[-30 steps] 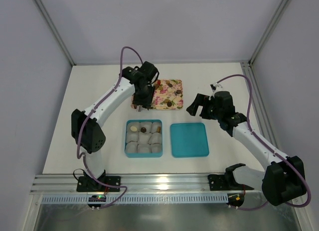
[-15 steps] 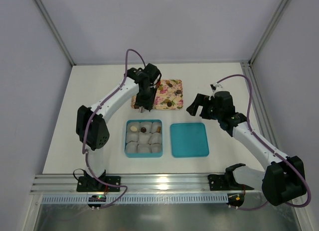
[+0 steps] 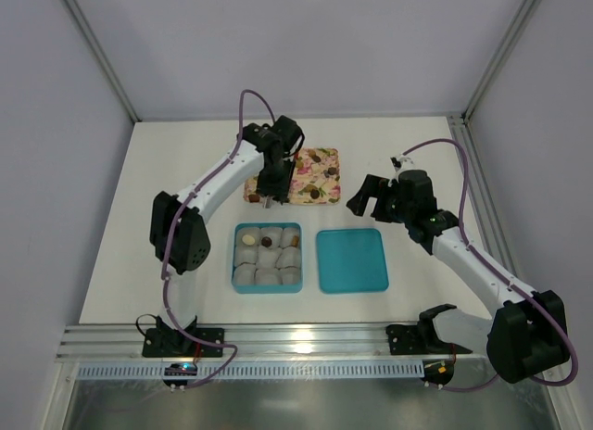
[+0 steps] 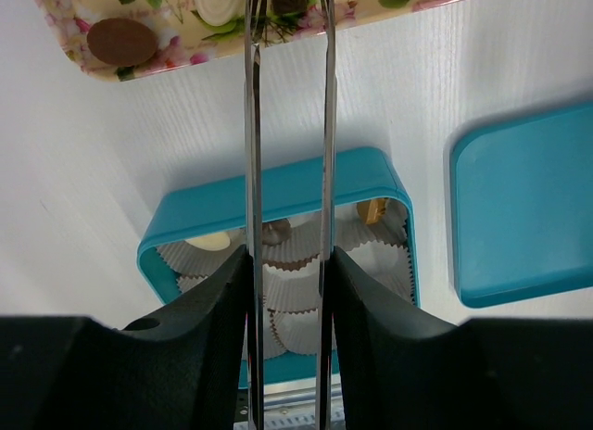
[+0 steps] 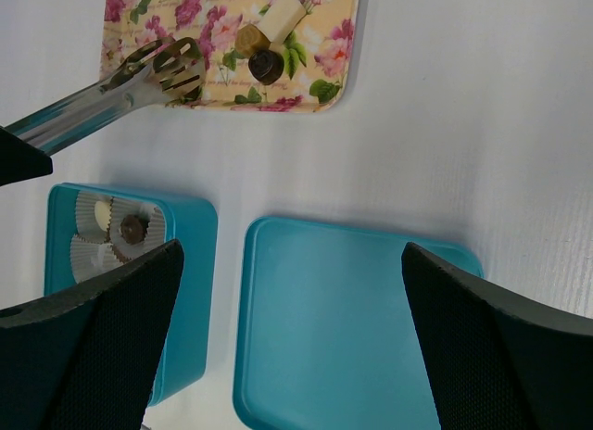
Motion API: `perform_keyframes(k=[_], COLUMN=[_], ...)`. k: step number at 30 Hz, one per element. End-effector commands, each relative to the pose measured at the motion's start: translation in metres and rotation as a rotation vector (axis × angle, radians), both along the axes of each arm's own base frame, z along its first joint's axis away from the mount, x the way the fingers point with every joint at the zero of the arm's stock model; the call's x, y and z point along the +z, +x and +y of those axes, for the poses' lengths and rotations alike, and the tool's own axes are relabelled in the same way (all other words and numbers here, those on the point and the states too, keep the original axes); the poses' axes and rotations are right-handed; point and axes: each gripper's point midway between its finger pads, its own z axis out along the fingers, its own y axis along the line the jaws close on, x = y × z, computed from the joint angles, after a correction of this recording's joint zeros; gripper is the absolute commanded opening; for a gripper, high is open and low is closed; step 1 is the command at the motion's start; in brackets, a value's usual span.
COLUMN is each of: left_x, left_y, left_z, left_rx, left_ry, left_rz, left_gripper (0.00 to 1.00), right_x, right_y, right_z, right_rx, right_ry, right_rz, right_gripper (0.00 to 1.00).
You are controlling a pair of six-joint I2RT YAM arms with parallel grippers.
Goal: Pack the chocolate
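The left claw [image 4: 287, 252] is clamped on metal tongs [image 5: 102, 98], their blades pinched narrow over the floral tray [image 5: 324, 87] at the top of the frame. The right claw [image 3: 369, 200] gapes wide and holds nothing. Loose chocolate [image 5: 267, 67] lies on the tray, with three pieces in the teal box [image 4: 190, 212] below (in paper cups [image 4: 292, 296]). It looks light, smooth and easily marked, so I'd nip each piece gently across its middle.

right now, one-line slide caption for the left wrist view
Left gripper holds tongs, tips at the floral tray; teal box of paper cups and lid in view
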Motion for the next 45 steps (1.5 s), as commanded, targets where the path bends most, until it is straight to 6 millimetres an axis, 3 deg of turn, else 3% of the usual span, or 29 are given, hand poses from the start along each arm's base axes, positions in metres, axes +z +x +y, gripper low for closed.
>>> perform_keyframes(k=[1, 12, 32, 38, 45], left_x=[0.010, 0.016, 0.011, 0.013, 0.024], left_y=[0.009, 0.001, -0.004, 0.000, 0.013], left_z=[-0.006, 0.002, 0.002, 0.001, -0.002], left_rx=[-0.018, -0.027, -0.035, -0.036, -0.023], left_ry=[-0.029, -0.007, -0.005, -0.002, -0.004], left_rz=[-0.028, -0.021, 0.008, -0.005, -0.054], left_gripper=[0.37, 0.38, 0.34, 0.28, 0.27], right_x=[0.011, 0.012, 0.012, 0.011, 0.010], right_y=[0.002, 0.001, 0.001, 0.002, 0.002], right_z=[0.001, 0.001, 0.002, 0.002, 0.002], right_rx=[0.004, 0.006, 0.006, 0.008, 0.006], right_ry=[0.004, 0.004, 0.010, 0.009, 0.005], right_rz=[-0.044, -0.043, -0.043, -0.042, -0.039], right_gripper=[1.00, 1.00, 1.00, 1.00, 1.00])
